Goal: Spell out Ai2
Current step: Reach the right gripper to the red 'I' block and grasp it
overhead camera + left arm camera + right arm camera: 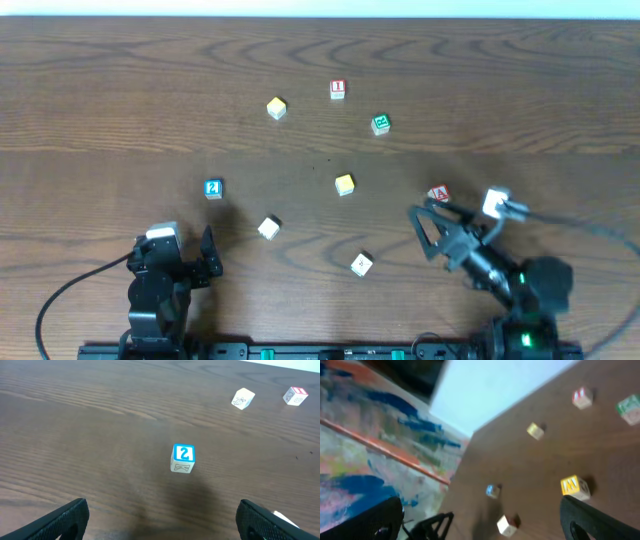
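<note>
The red "A" block (438,194) lies right beside my right arm. The red "I" block (338,89) is at the far middle and also shows in the left wrist view (295,396) and the right wrist view (582,397). The blue "2" block (213,188) lies ahead of my left gripper (205,255), which is open and empty; in the left wrist view the "2" block (183,458) sits centred beyond the open jaws (160,525). My right gripper (422,235) is open, empty and tilted sideways above the table (485,522).
Other blocks lie scattered: a yellow-white one (276,108), a green one (380,124), a yellow one (344,184), and white ones (268,228) (361,263). A cable (580,222) runs off to the right from the right arm.
</note>
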